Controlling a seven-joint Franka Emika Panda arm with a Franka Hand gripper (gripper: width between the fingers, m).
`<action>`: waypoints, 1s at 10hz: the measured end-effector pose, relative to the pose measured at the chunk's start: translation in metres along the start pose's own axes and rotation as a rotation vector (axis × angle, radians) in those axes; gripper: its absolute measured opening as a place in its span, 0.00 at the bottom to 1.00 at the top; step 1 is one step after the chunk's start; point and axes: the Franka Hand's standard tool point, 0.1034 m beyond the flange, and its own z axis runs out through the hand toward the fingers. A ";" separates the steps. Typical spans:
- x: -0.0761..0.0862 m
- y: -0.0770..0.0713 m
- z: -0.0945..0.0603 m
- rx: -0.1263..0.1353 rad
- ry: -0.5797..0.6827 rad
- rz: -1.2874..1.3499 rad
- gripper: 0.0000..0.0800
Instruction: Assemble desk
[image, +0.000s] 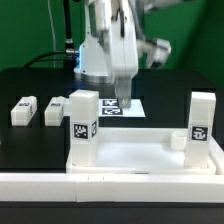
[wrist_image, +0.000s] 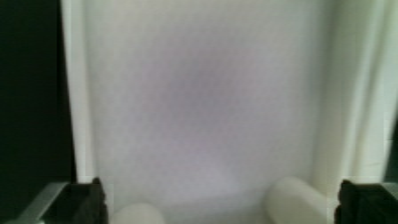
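The white desk slab lies flat near the front. One tagged leg stands upright at its corner on the exterior view's left. Another leg stands at the corner on the right, next to a round socket. Two loose legs lie on the table to the left. My gripper hangs behind the slab, above the marker board. In the wrist view the slab fills the picture. The gripper is open, with dark fingers far apart and nothing held. Two blurred white rounded shapes sit just inside them.
A long white border rail runs along the front of the table, right before the slab. The table top is black. The arm's body rises above the marker board at the back middle.
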 end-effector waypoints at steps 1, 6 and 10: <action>-0.007 -0.015 -0.014 0.022 -0.048 0.000 0.81; -0.005 -0.020 -0.019 0.042 -0.053 -0.022 0.81; -0.005 -0.020 -0.019 0.042 -0.053 -0.022 0.81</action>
